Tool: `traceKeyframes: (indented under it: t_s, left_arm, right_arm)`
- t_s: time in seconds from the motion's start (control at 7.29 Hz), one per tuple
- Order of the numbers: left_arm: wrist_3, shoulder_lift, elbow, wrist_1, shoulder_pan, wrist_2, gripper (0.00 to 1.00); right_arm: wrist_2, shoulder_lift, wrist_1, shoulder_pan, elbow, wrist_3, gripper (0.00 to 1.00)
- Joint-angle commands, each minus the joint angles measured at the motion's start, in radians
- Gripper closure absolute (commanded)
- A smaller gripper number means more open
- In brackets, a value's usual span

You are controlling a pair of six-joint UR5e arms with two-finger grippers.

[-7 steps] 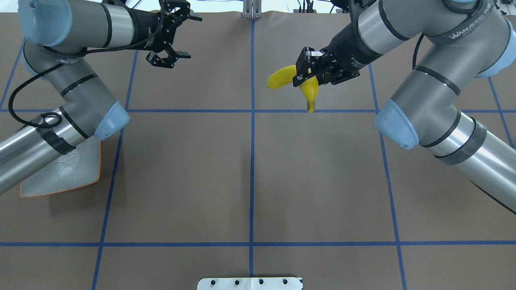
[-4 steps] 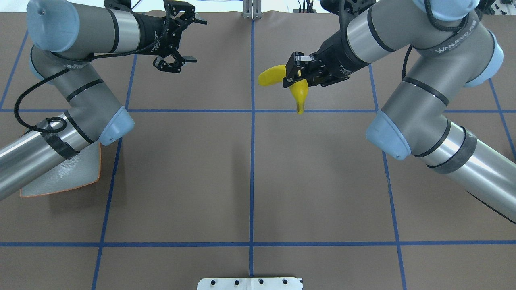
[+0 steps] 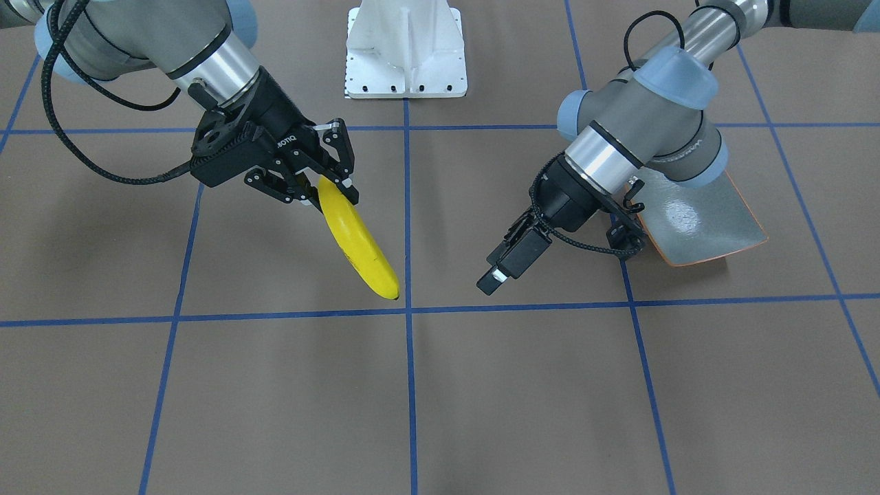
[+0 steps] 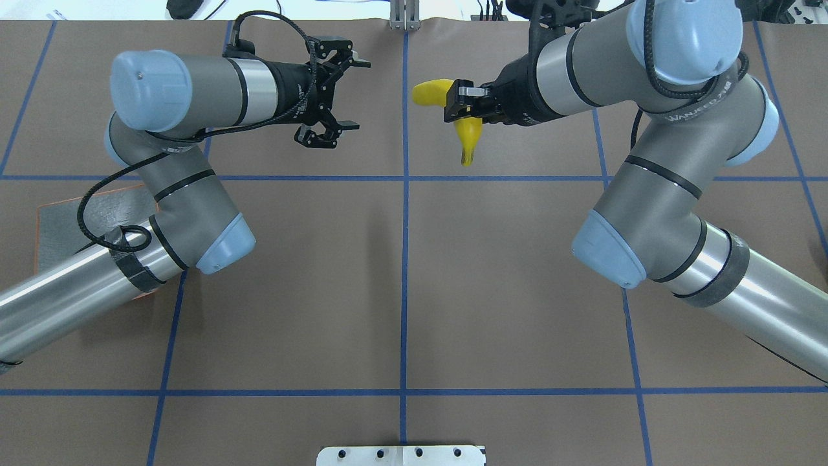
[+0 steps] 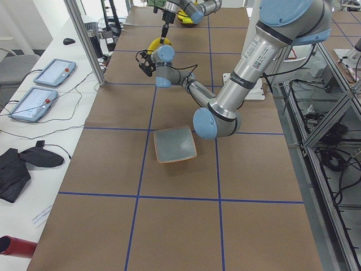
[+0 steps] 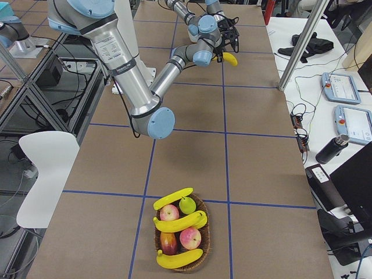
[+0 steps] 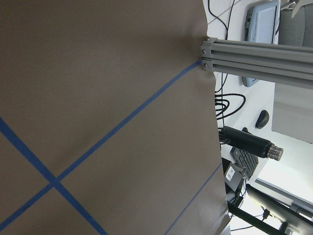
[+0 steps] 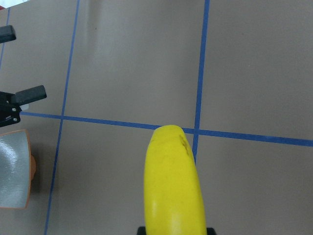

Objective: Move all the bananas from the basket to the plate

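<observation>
The right gripper [image 3: 323, 180] has its fingers clenched on one banana [image 3: 359, 242], held over bare table [image 4: 291, 291] near the centre line. The left gripper [image 4: 359, 94] faces it, fingers spread wide, empty. The plate [image 5: 175, 144] lies beneath the left arm. Three bananas [image 6: 180, 222] lie in the basket [image 6: 207, 229].

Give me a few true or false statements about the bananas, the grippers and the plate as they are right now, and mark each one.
1. The right gripper holds a banana. True.
2. The left gripper is shut on a banana. False: it is open and empty.
3. The plate already has a banana on it. False: it is empty.
4. Three bananas lie in the basket. True.
</observation>
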Motion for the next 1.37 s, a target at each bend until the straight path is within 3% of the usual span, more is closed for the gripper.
traceKeyframes:
  t_s: [0.0,1.23]
  left_arm:
    - [-0.049,-0.042,0.011,0.006,0.02,0.041,0.0]
    - [-0.051,-0.119,0.042,0.03,0.102,0.041,0.0]
  right_arm:
    - [-0.021,0.0,0.0,-0.009,0.004,-0.003,1.0]
    - [-0.044,-0.009,0.0,-0.024,0.018,-0.014,1.0]
